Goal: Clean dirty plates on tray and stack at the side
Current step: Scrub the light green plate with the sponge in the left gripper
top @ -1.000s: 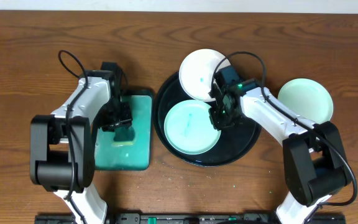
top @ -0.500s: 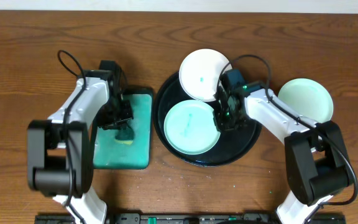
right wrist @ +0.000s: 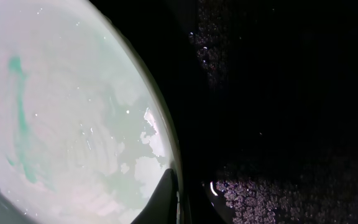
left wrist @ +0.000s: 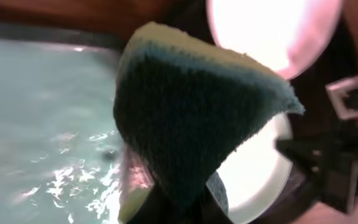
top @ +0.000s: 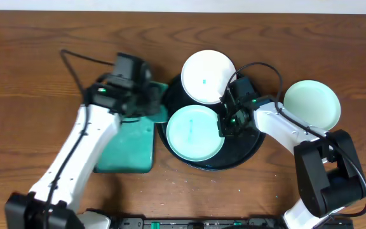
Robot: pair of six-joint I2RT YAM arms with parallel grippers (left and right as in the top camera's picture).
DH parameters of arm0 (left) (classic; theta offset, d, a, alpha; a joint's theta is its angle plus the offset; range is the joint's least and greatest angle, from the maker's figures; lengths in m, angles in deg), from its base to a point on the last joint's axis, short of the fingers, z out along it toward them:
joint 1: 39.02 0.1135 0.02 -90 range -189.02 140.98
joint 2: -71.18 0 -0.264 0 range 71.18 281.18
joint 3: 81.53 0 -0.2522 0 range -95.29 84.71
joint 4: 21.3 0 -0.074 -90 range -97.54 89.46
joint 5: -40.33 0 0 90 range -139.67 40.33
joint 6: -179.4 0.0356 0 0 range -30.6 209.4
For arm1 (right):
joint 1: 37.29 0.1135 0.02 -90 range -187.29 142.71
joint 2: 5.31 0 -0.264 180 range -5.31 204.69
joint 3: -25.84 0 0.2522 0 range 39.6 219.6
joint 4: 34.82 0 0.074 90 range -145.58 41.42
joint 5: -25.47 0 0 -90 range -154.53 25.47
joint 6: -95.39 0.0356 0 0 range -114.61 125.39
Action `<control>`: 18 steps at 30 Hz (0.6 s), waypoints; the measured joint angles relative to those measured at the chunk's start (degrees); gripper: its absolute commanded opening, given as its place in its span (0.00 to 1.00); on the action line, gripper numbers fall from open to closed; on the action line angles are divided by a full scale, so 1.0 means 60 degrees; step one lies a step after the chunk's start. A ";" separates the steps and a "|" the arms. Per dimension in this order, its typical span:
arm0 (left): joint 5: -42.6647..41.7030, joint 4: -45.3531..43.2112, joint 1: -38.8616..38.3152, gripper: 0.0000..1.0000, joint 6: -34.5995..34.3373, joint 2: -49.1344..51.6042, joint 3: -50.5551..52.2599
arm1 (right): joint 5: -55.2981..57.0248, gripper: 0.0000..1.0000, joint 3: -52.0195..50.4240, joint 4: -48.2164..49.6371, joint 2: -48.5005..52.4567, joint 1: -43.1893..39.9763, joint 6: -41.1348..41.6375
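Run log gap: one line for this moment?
left gripper shut on dark green sponge | right gripper shut on smeared pale-mint plate | in round black tray

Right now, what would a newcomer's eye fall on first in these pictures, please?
The dark green sponge, pinched in the left pincer, hangs at the left rim of the black tray. On it lies a teal-smeared mint plate, its right edge gripped by the right pincer.
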 measured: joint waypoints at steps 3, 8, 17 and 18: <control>-0.0069 -0.0576 -0.0900 0.07 -0.0590 0.0605 0.0131 | 0.0004 0.01 0.0000 0.0000 0.0000 0.0000 0.0164; -0.0222 -0.1555 -0.1912 0.07 -0.1428 0.2062 0.0240 | 0.0004 0.01 0.0000 -0.0007 0.0000 0.0000 0.0270; 0.0251 -0.1501 -0.2138 0.07 -0.2087 0.3727 0.0211 | 0.0000 0.01 0.0000 -0.0018 0.0000 0.0000 0.0331; 0.0539 -0.1293 -0.2138 0.07 -0.2106 0.3712 0.0175 | 0.0000 0.01 0.0000 -0.0033 0.0000 0.0000 0.0331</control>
